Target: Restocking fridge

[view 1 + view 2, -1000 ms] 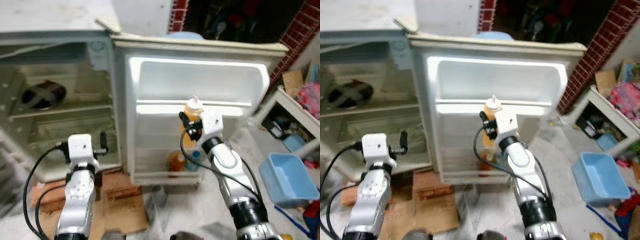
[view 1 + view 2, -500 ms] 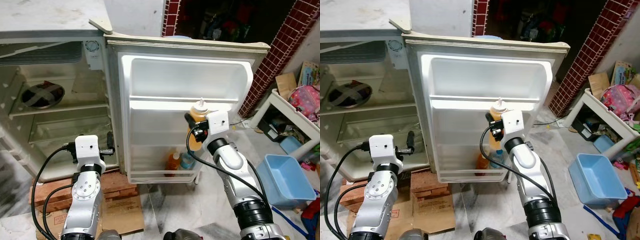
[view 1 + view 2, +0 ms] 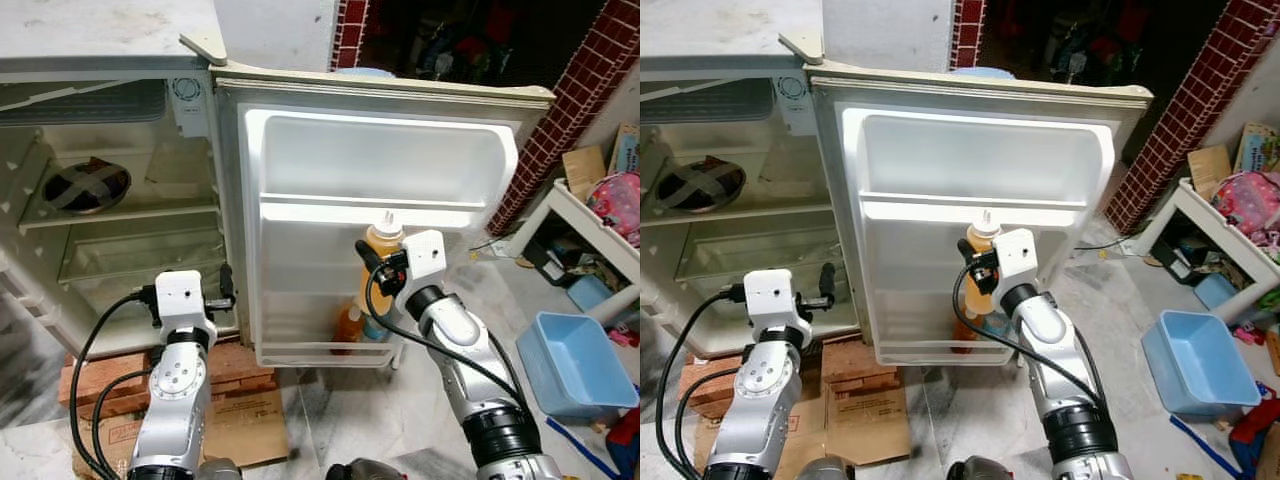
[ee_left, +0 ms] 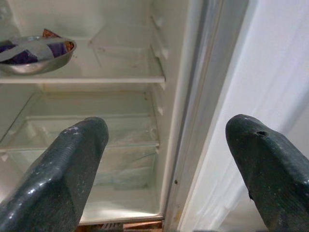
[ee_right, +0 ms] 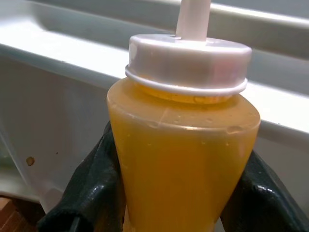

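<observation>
My right gripper [image 3: 372, 268] is shut on a yellow squeeze bottle [image 3: 378, 262] with a white nozzle cap, held upright in front of the open fridge door [image 3: 290, 250], just below its middle shelf rail. In the right wrist view the bottle [image 5: 186, 159] sits between the two black fingers [image 5: 91, 193]. An orange bottle [image 3: 348, 324] and a clear bottle [image 3: 374, 326] stand in the door's bottom shelf. My left gripper [image 3: 226, 284] is open near the fridge's lower compartment; its fingers [image 4: 58, 179] frame the glass shelves.
A metal bowl [image 3: 87, 186] rests on an upper fridge shelf [image 3: 120, 214]. Bricks and cardboard [image 3: 240, 410] lie under the fridge front. A blue tub [image 3: 575, 362] and a white table [image 3: 590, 215] with clutter stand to the right.
The camera has shifted slightly. My right gripper has carried the yellow bottle a little left and down along the door. The left arm has also moved a little, staying level.
</observation>
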`<state>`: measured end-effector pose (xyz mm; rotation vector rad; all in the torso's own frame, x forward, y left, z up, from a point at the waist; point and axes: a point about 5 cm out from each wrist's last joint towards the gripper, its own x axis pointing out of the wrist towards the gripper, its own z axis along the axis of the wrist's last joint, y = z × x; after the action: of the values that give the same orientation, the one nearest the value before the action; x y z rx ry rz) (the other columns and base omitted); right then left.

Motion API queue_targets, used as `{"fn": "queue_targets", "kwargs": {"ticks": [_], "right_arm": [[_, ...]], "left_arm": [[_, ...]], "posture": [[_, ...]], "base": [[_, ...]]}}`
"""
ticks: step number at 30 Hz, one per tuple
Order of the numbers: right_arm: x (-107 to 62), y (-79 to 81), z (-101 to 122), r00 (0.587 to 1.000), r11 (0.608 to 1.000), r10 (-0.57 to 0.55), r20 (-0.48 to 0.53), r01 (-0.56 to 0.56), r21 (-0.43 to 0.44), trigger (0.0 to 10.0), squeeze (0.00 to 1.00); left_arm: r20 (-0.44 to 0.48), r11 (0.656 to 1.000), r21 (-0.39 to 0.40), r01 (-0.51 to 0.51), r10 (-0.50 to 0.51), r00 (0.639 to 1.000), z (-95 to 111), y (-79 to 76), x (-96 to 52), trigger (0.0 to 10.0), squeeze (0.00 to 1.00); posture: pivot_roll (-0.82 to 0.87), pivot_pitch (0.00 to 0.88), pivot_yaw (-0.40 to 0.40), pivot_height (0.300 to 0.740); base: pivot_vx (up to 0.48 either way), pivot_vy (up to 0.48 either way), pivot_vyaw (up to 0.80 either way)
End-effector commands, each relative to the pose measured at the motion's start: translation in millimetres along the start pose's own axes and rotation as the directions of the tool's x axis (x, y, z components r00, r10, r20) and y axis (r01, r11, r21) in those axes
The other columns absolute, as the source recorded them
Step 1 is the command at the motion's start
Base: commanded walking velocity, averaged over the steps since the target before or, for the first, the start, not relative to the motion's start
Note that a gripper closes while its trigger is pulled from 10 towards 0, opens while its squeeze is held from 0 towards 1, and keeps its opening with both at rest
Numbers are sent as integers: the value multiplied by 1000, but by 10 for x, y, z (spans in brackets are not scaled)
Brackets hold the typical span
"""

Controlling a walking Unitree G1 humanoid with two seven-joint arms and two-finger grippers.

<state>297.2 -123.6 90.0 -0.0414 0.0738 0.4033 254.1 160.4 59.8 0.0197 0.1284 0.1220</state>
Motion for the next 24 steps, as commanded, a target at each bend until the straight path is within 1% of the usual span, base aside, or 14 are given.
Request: {"fn": "queue_targets", "kwargs": {"ticks": [1, 14, 20, 24], "right_arm": [[-3, 7, 51, 1000, 1000, 1, 15, -1, -7, 10000, 0], [18, 12, 62, 1000, 1000, -1, 20, 1, 8, 10000, 0], [19, 22, 58, 1000, 1000, 1, 19, -1, 12, 10000, 0], [32, 26, 58, 1000, 1000, 6, 20, -6, 10, 10000, 0]], "left_arm": [[-10, 1000, 1, 6, -6, 1000, -11, -17, -21, 10000, 0], [-10, 1000, 9, 11, -11, 1000, 0, -15, -13, 10000, 0], [-6, 1000, 8, 12, -12, 1000, 12, -23, -4, 10000, 0], [14, 1000, 25, 11, -11, 1000, 42, -19, 17, 10000, 0]], "posture": [[74, 0, -75, 740], [77, 0, -73, 740], [77, 0, -72, 700], [80, 0, -74, 675]], "base": [[0, 0, 0], [0, 0, 0], [0, 0, 0], [0, 0, 0]]}}
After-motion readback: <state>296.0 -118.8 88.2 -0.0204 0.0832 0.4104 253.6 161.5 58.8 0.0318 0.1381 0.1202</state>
